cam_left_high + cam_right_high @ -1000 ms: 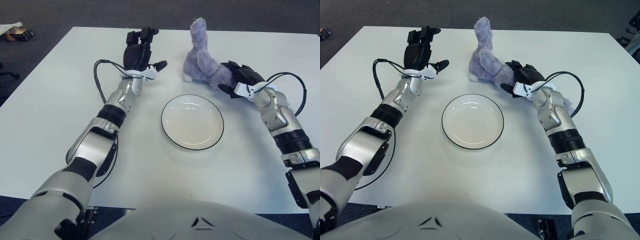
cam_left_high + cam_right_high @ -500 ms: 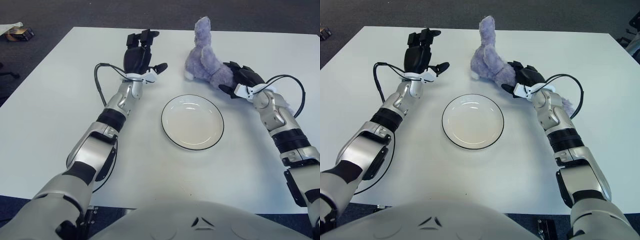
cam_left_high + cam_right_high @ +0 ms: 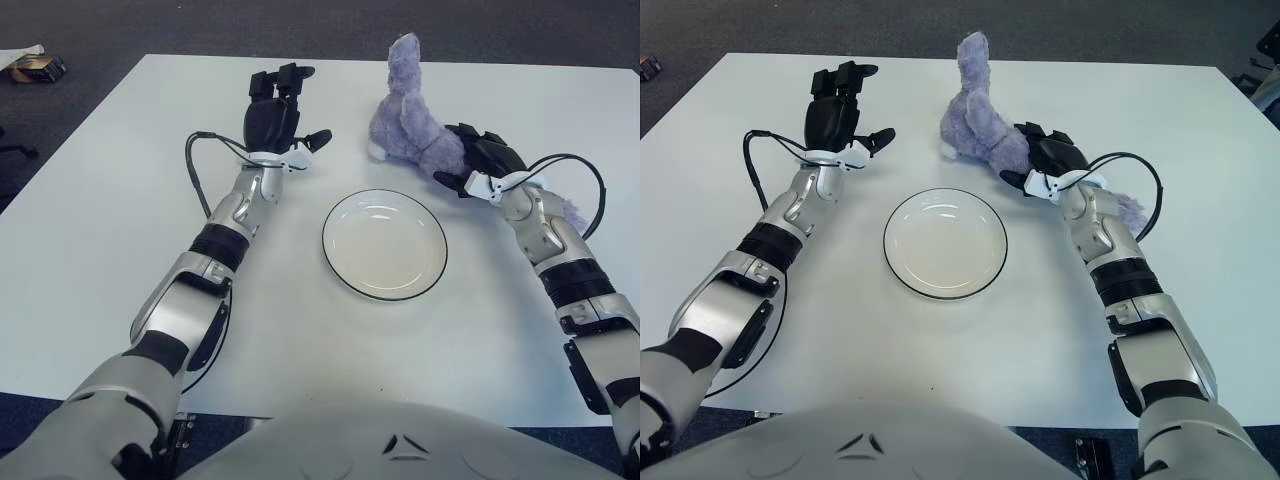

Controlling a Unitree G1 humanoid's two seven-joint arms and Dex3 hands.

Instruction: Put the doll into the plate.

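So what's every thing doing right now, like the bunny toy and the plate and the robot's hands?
Purple plush doll: on the table beyond the plate, ear end raised, not in the plate yet.
Plate: upright on the table, nothing in it.
Right hand: open at the doll's near end.
Left hand: left of the doll, fingers spread, holding nothing.
White table: carrying the plate and the doll.

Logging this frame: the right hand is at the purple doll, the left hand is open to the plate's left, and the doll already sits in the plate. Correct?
Not quite. The doll is not in the plate; it is beyond the plate's far rim, not yet gripped by the right hand, and the plate holds nothing, as the left eye view shows. The left hand is open, as stated.
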